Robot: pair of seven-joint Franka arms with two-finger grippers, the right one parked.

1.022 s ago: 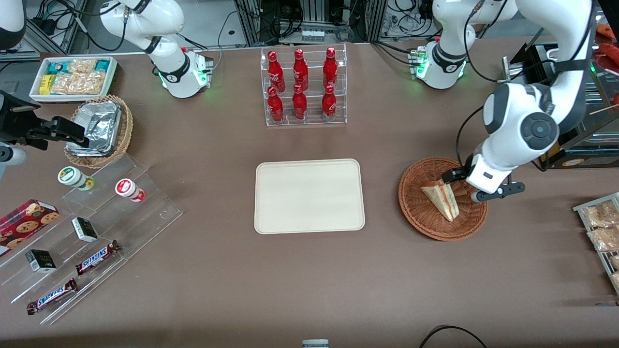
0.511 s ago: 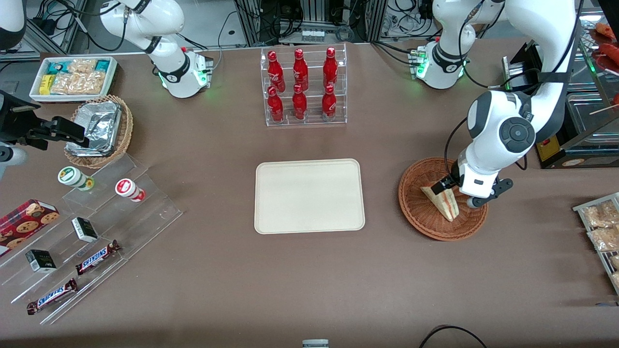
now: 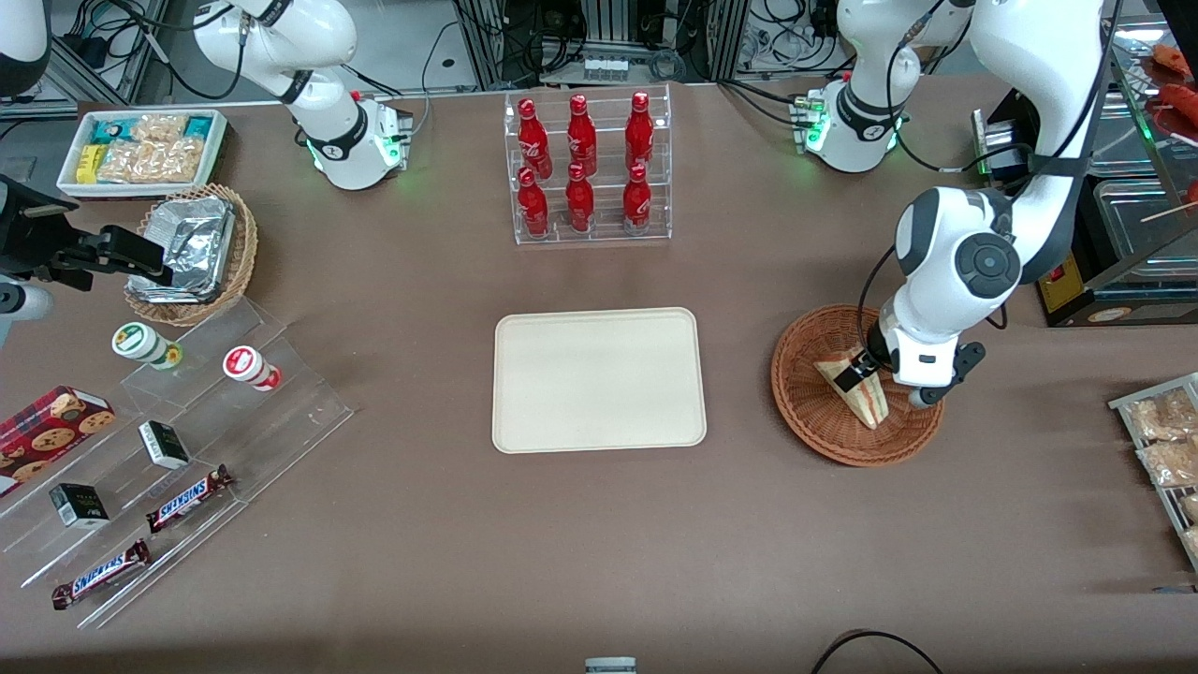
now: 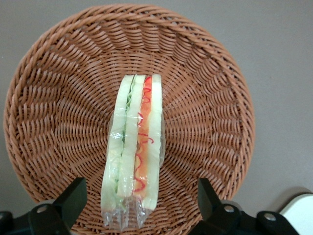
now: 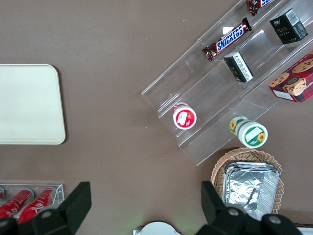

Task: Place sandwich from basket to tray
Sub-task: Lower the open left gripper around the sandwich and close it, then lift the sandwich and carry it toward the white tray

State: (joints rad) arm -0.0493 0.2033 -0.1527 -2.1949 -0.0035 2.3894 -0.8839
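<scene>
**Sandwich upright in the basket, open jaws above it**

Sandwich [image 4: 133, 147] stands on edge at the middle of the basket [image 4: 205, 73], filling layers facing up, and you can see clear film around it, crinkled at one end. Judge it light and soft: the bread will dent under a hard pinch, and the film looks slick, so it may slide if you squeeze too little. Take it across the two flat bread faces, near mid-length, where the wedge is thickest and the layers hold together.

Your gripper [image 3: 866, 367] hangs just above the wedge with its fingers [image 4: 73, 196] spread wide, one to each side of it and touching nothing. The woven wall is shallow, so lifting straight up should clear the rim.

The tray [image 3: 599, 380] lies well apart, at the middle of the table, toward the parked arm's end.
</scene>
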